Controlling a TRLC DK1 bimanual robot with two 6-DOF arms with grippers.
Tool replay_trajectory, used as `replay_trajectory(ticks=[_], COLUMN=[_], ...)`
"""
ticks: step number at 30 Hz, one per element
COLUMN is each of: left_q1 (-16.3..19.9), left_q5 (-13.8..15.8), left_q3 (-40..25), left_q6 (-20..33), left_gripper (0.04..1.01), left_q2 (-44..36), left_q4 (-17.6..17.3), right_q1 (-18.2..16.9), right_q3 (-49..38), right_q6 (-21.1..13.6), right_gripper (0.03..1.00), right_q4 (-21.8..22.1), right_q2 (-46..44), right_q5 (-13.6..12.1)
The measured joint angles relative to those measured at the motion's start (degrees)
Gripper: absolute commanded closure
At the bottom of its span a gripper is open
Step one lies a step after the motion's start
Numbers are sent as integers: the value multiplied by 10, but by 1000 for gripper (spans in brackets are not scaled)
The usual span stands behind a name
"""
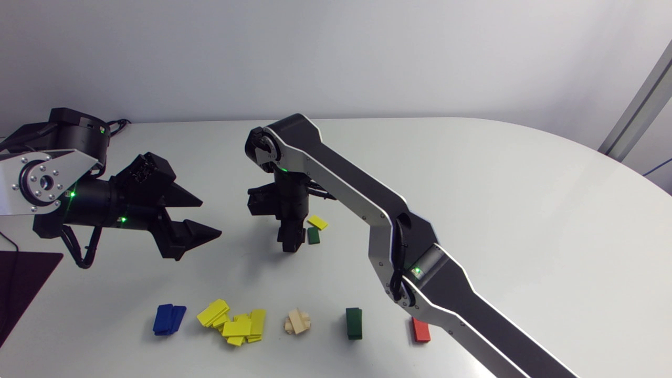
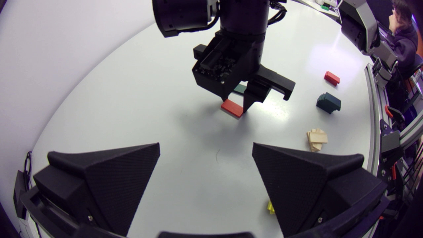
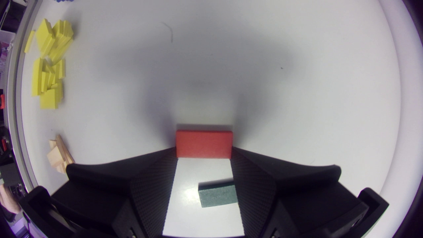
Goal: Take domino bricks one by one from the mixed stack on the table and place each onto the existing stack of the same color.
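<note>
Red is the colour in hand: the right pincer [image 1: 292, 242], pointing down at mid-surface, is clenched on a red brick [image 3: 204, 144], with its two fingertips [image 3: 155, 178] pressing the brick's short ends from either side in the right wrist view. I cannot tell whether the brick is off the surface [image 1: 472, 173] or resting on it. Two loose pieces show beside the pincer in the head view, a green brick [image 1: 313, 235] just at its 3 o'clock and a yellow brick [image 1: 317, 222] at its 2 o'clock. They touch or nearly touch each other, and the green one lies flat beside the fingers. I judge the step to be the pick of one brick, at or just after the grasp. The next move, as I read it, calls for a straight lift clear of the green brick. Then comes a carry toward 4 o'clock to the red stack [image 1: 420, 330], which sits last in the row along the near edge, beyond the green stack [image 1: 354, 323]. It ends with a square, gentle set-down on top. The left pincer [image 1: 210, 217] hangs released and empty at 9 o'clock of the right one, well apart. No brand, label or writing can be read anywhere.
</note>
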Motion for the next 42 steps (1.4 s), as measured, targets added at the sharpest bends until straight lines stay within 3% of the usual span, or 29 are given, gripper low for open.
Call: replay_trajectory(ticks=[13, 19, 21, 23, 28, 34, 42], left_q1=[0, -2, -3, -5, -14, -41, -84], left_q5=[0, 0, 0, 0, 0, 0, -8], left_q3=[0, 0, 0, 0, 0, 0, 0], left_q6=[0, 0, 0, 0, -1, -6, -29], left_gripper=[52, 52, 52, 52, 52, 52, 52], left_q2=[-10, -19, -23, -26, -34, -34, -34], left_q4=[-11, -15, -16, -16, -16, -16, -16], right_q1=[19, 42, 44, 43, 37, 11, -25], right_q3=[-27, -214, -283, -393, -631, -825, -1001], right_q6=[49, 69, 73, 73, 75, 75, 75], right_gripper=[1002, 1005, 1005, 1005, 1005, 1005, 1005], right_q4=[-10, 14, 52, 119, 212, 291, 352], right_q2=[-36, -185, -232, -294, -419, -547, -676], right_q5=[4, -5, -7, -2, 8, 10, 13])
